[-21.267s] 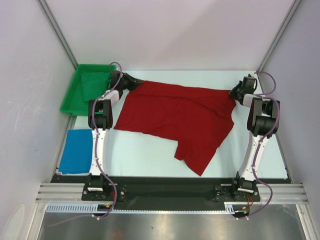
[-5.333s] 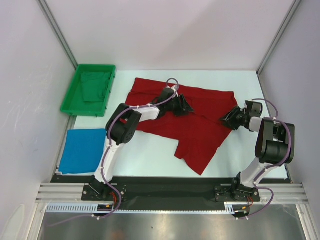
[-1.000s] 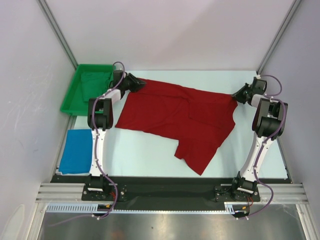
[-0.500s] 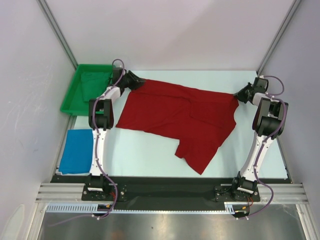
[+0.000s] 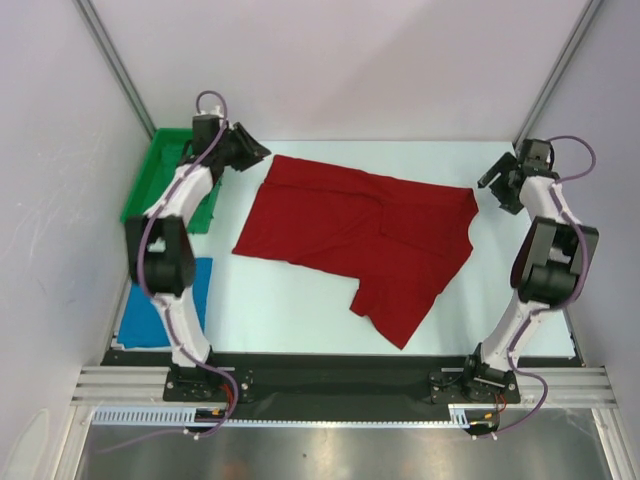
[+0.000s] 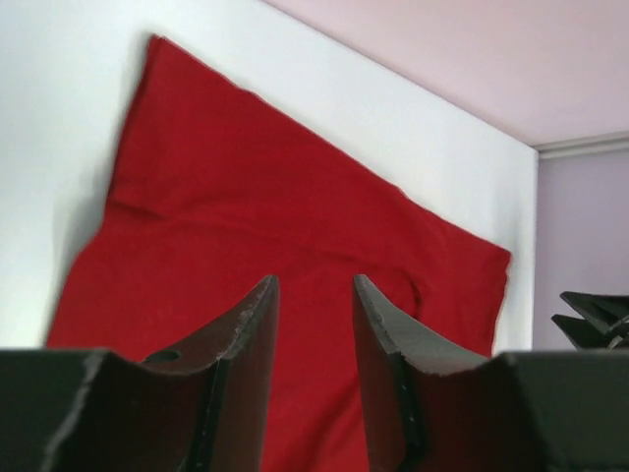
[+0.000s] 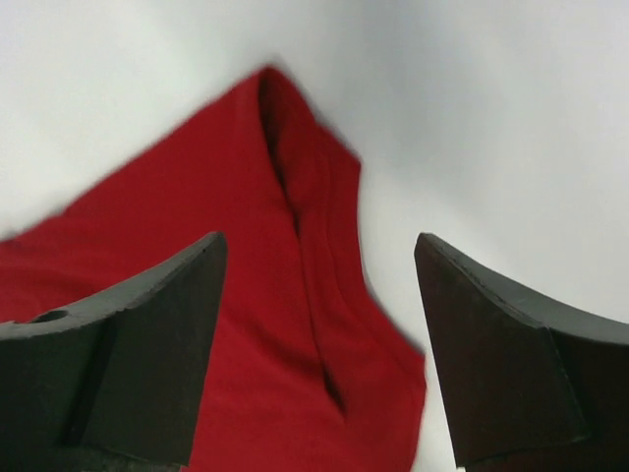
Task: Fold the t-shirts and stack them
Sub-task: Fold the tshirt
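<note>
T-shirts first: the red one (image 5: 360, 235) is lying partly folded on the tabletop (image 5: 290, 300), stretching between my two tools. Its far corners are sitting just ahead of each tool. The blue one (image 5: 135, 322) is resting as a flat rectangle well behind the left tool (image 5: 258, 152), down by that arm's base and partly hiding behind the arm. It is looking already folded to me.

Half a second ago both tools were down on those far corners, pinching cloth. Now both are hanging clear of it. The left tool's jaws are standing only narrowly apart with nothing between them; through its own camera I am seeing the red cloth lying beyond them. The right tool (image 5: 490, 180) is gaping wide and gripping nothing, with the sleeve corner lying loose beneath it.

I am reading this as a fold just finished: the far edge is lying straight, though the near hem is still trailing off crookedly. More folding is coming next, I judge. A green tray (image 5: 140, 210) is sitting just outside the left tool.
</note>
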Robot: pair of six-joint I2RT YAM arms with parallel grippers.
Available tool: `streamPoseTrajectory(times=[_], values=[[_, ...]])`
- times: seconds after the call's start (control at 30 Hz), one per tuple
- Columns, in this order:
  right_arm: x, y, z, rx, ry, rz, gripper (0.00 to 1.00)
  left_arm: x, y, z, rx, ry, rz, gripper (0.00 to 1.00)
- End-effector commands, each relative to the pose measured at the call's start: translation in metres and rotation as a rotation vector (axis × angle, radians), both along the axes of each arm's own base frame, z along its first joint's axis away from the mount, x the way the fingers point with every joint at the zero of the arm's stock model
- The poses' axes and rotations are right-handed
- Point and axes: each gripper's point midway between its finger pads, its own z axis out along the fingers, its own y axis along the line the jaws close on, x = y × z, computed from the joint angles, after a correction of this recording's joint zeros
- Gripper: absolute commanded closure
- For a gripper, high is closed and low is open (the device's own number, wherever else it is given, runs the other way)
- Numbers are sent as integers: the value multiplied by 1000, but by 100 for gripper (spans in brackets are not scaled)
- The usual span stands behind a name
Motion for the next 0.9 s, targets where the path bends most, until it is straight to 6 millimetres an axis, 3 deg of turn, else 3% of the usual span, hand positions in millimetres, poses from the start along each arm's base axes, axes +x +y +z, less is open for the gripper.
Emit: streamPoseTrajectory(times=[0.0, 0.03, 0.07, 0.1, 0.13, 0.17, 0.2, 0.23, 0.27, 0.3, 0.33, 0.43, 0.47, 0.5, 0.57, 0.73, 0.87], values=[[-59, 12, 14, -126, 131, -13, 18, -57, 3, 16, 78, -26, -9, 59], [-65, 33, 33, -137, 88, 21, 18, -70, 3, 7, 84, 1, -3, 59], [-72, 45, 35, -137, 81, 39, 18, -83, 5, -3, 85, 33, 12, 59], [-94, 62, 16, -116, 124, 67, 18, -107, 11, -19, 87, 86, 51, 58], [-100, 80, 20, -98, 100, 91, 18, -118, 13, -29, 99, 109, 67, 58], [-109, 110, 32, -80, 52, 154, 18, -130, 16, -33, 111, 120, 79, 59], [-129, 131, 19, -65, 79, 199, 18, -151, 19, -56, 129, 173, 84, 59], [-142, 148, 14, -49, 92, 223, 18, -160, 26, -47, 152, 146, 111, 59], [-157, 178, 22, -39, 65, 296, 18, -170, 31, -49, 167, 152, 127, 59], [-169, 192, 18, -20, 72, 329, 18, -187, 35, -66, 186, 190, 138, 58], [-191, 203, 0, 2, 117, 361, 18, -194, 39, -57, 195, 159, 155, 57], [-231, 237, 0, 21, 129, 409, 19, -217, 48, -75, 239, 195, 165, 54], [-245, 236, -9, -4, 160, 412, 19, -220, 50, -77, 251, 195, 167, 54], [-257, 246, -5, 5, 155, 421, 19, -224, 52, -84, 262, 217, 170, 54], [-275, 244, -10, -15, 194, 426, 19, -226, 59, -92, 267, 249, 199, 54], [-301, 236, -5, -10, 174, 420, 18, -217, 71, -102, 275, 298, 286, 53], [-312, 222, -15, -12, 196, 389, 17, -211, 94, -118, 258, 372, 420, 53]])
